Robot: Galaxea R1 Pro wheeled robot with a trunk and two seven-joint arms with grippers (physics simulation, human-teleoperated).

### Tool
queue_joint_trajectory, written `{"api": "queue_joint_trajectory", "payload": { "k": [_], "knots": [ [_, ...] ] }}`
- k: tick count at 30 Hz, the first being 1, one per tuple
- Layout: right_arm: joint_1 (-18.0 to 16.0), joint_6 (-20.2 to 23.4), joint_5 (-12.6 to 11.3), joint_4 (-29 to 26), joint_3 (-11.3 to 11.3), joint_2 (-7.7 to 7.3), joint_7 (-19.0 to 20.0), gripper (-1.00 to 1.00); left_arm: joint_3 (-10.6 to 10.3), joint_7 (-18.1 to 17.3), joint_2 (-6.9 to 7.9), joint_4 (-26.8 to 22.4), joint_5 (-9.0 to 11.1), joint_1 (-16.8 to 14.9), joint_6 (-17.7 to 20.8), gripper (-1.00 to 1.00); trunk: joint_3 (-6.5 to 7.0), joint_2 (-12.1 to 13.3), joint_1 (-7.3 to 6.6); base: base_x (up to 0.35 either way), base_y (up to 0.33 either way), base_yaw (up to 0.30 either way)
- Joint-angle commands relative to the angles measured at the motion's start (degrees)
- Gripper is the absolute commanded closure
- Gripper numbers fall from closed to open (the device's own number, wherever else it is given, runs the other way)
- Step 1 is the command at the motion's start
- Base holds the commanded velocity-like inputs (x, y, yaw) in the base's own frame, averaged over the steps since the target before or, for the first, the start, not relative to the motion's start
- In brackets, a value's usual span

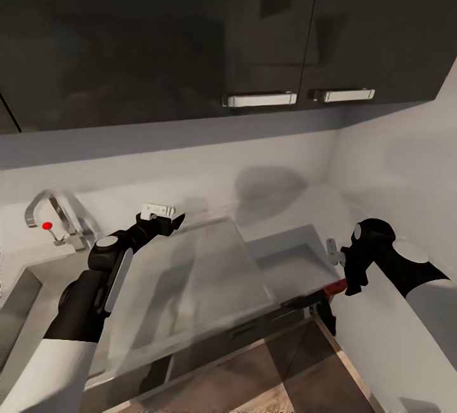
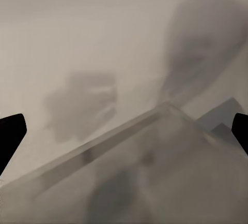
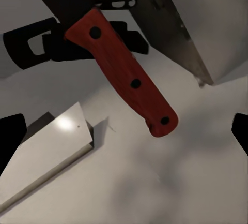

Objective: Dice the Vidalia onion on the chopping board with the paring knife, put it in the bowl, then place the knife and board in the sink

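The paring knife (image 1: pixel 317 294) lies at the front edge of the grey countertop (image 1: pixel 298 251), red handle toward my right gripper (image 1: pixel 352 283). That gripper hangs open just above the handle's end. In the right wrist view the red handle (image 3: pixel 129 74) lies between and beyond the spread fingers (image 3: pixel 10 136), untouched. My left gripper (image 1: pixel 172 217) is open and empty over the back edge of the steel drainboard (image 1: pixel 190 273). The sink basin (image 1: pixel 19 298) shows at the far left under the faucet (image 1: pixel 51 209). The Vidalia onion, chopping board and bowl are out of view.
Dark wall cabinets (image 1: pixel 190 38) hang overhead with two chrome handles (image 1: pixel 260 100). A white wall (image 1: pixel 412 165) closes the counter's right end. Wooden floor (image 1: pixel 285 375) shows below the counter's front edge. The left wrist view faces the drainboard (image 2: pixel 155 172) and shadowed back wall (image 2: pixel 103 38).
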Motion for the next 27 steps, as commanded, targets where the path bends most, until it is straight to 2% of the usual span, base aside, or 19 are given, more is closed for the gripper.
{"api": "queue_joint_trajectory", "payload": {
  "k": [1, 27],
  "knots": [
    [-0.1, 0.6, 0.1, -0.1, 0.2, -0.05, 0.2, -1.0, 0.0, 0.0, 0.03, -0.1, 0.2, -0.1, 0.4, -1.0, -0.22, -0.1, 0.04, 0.0, 0.0, 0.062],
    [-0.1, 0.6, 0.1, 0.0, 0.3, -0.12, 0.1, -1.0, 0.0, 0.0, 0.03, -0.1, 0.2, -0.1, 0.4, -1.0, -2.57, -0.1, 0.04, 0.0, 0.0, 0.063]
  ]
}}
